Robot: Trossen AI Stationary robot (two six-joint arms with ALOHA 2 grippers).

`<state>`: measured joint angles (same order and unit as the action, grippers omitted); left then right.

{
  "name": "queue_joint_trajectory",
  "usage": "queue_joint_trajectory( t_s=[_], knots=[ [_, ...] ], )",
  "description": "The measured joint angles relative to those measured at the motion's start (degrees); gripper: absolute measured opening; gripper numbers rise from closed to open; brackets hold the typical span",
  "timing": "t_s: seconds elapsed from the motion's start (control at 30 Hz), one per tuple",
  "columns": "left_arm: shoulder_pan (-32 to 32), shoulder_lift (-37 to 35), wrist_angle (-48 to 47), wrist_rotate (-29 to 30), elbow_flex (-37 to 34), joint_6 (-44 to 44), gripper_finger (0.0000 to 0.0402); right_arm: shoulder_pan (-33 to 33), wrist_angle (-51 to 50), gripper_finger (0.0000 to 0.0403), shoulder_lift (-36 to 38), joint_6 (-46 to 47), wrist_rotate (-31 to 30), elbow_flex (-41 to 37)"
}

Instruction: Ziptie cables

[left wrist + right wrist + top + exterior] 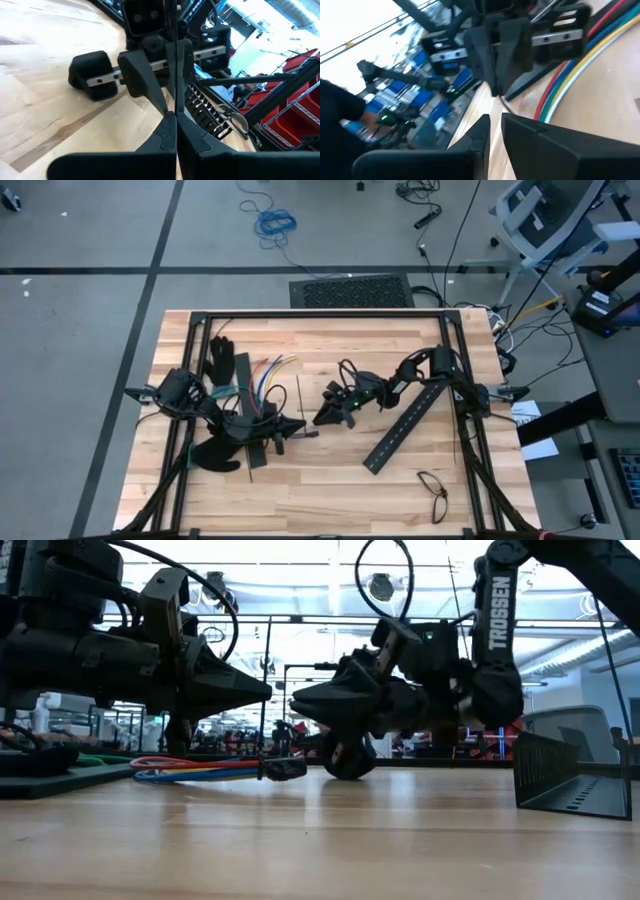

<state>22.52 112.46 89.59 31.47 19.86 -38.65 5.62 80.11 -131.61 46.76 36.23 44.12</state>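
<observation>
left gripper jaws shut on ziptie | cables on table

Cables lying on tabletop just behind left gripper jaws. Right gripper jaws facing those, tips nearly meeting. Slotted bar behind right jaws, toward right edge.

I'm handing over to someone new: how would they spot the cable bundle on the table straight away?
Start at the wooden table, on the left arm's side. Between the black glove near the far edge and the left gripper lie the cables, thin red, blue, white and yellow-green wires, the only coloured items among black parts.
</observation>
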Motion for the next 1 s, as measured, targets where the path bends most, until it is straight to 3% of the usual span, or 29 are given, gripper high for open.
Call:
queue_joint_trajectory(
  t_s=[0.17, 0.33, 0.57, 0.67, 0.83, 1.0],
  knots=[
    [0.0, 0.0, 0.0, -0.2, 0.0, 0.0, 0.0000, -1.3, -4.2, 0.0043, 0.0, -4.6, -3.1, 1.9],
    [0.0, 0.0, 0.0, -0.2, 0.0, -0.1, 0.0000, -3.3, -6.5, 0.0043, 0.0, -9.6, -10.2, 2.5],
    [0.0, 0.0, 0.0, -0.3, 0.0, -1.5, 0.0000, -2.9, -7.7, 0.0043, 0.0, -14.4, -2.8, 2.5],
    [0.0, 0.0, 0.0, -0.3, 0.0, -1.5, 0.0000, -2.9, -3.4, 0.0043, -0.3, -19.1, 6.5, 2.2],
    [0.0, 0.0, 0.0, -0.3, 0.0, -1.5, 0.0000, 0.6, -3.4, 0.0043, 5.3, 2.8, 13.0, 1.8],
    [0.0, 0.0, 0.0, -0.3, 0.0, -1.5, 0.0000, 6.7, -3.2, 0.0043, 14.5, 6.8, 14.3, 1.9]
  ],
)
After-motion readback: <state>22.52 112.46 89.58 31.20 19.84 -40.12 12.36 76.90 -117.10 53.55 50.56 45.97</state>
